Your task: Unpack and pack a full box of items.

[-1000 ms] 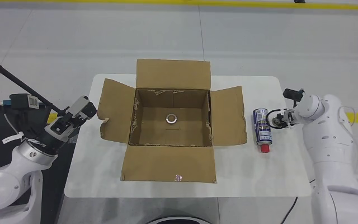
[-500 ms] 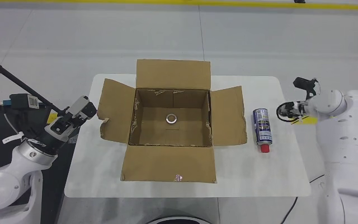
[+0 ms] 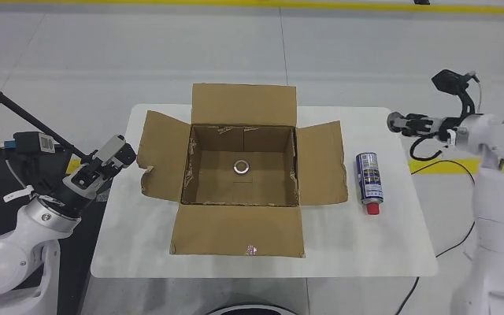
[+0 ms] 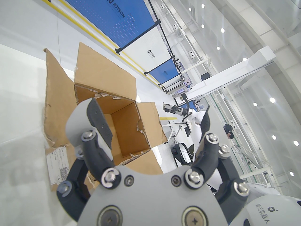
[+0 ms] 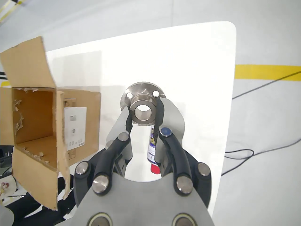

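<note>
Right wrist view: the right gripper (image 5: 144,116) pinches a silver metal flange (image 5: 138,96) at the white table's (image 5: 200,59) far right. Top view: a second silver ring (image 3: 241,166) lies in the open brown cardboard box (image 3: 236,232), left gripper (image 3: 116,151) spread beside it

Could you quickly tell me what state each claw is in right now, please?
The left claw is open, holding nothing.
The right claw is closed on a metal flange.

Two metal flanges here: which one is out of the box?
The flange clamped in the right gripper's fingers, held above the table; the other flange lies on the box floor.
</note>
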{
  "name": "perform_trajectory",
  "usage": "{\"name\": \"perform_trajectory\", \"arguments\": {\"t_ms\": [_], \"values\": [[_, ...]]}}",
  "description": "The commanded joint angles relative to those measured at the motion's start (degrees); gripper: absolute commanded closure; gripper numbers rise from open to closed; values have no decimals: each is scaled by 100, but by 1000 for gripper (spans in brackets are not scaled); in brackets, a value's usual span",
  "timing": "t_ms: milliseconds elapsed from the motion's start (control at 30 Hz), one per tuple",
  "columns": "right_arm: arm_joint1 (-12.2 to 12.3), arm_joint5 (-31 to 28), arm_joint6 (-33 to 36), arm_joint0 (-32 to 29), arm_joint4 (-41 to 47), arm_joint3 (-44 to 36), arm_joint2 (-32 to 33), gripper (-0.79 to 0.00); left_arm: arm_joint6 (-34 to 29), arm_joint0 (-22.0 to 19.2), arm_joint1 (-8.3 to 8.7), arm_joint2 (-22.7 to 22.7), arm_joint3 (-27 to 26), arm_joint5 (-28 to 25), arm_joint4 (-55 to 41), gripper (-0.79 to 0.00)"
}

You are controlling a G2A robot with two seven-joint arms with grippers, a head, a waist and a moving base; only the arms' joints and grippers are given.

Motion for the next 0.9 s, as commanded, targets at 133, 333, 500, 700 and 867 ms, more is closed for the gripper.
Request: {"name": "perform_trajectory", "arguments": {"t_ms": [133,333,500,700,867], "values": [[-18,-200,113,26,940,-582,-349,0,0,0,0,0,0,0,0,-785],[-37,-452,78,186,2041,-807,-637,0,0,0,0,0,0,0,0,-785],[-24,-557,124,223,2470,-987,-886,0,0,0,0,0,0,0,0,-785],[-77,-453,11,317,2379,-933,-1708,0,0,0,0,0,0,0,0,-785],[-193,-417,-210,558,2340,-686,-2549,0,0,0,0,0,0,0,0,-785]]}}
